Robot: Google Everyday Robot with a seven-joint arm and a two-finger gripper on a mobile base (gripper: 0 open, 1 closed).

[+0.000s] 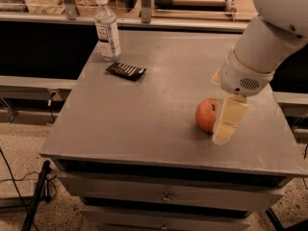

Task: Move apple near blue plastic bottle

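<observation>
Camera view: at the bench's (pixel 144 129) far-left corner your bottle (pixel 108 30) stands upright, with a flat dark packet (pixel 126 71) lying just in front of it. Well apart, right of centre, the apple (pixel 207 114) sits on the bench. Your claw (pixel 225 129) hangs at the apple's right side, overlapping it. It is wide open, and has hold of nothing.

My gripper (pixel 225 129) of smooth cream plastic sits at three o'clock of the shiny apple (pixel 206 114). The grey table (pixel 159 95) looks dull. The blue plastic bottle (pixel 108 30) is see-through.
</observation>
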